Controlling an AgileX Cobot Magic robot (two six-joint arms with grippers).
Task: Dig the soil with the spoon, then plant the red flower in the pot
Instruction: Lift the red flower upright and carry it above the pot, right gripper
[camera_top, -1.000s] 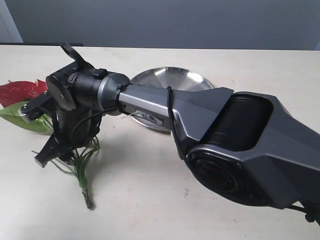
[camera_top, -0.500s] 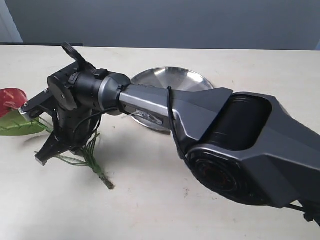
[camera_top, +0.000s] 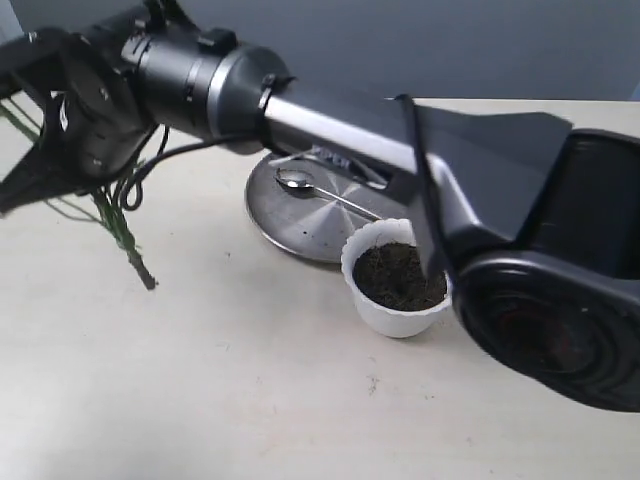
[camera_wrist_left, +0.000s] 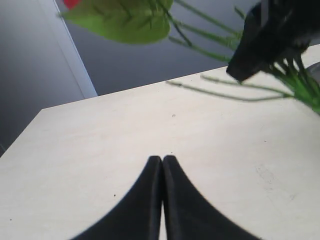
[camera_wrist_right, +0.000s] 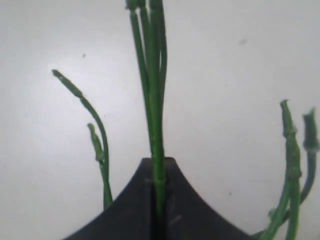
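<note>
Our right tool (camera_wrist_right: 157, 167) is clamped on the red flower (camera_wrist_right: 153, 105) by its thin stems, held above the table (camera_top: 250, 380), well apart from the pot (camera_top: 392, 316). Our left tool (camera_wrist_left: 162, 165) is closed, empty. We fear the slim stems may slip or swing wide, missing the soil (camera_top: 398, 275).

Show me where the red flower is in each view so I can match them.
Exterior view: red flower stems hang at the far left of the frame.
Left wrist view: its green leaf and stems hover over the table, beyond the shut left hand.
Right wrist view: stems pinched in the right hand.
Shared landmark: right hand gripping the stems.
</note>
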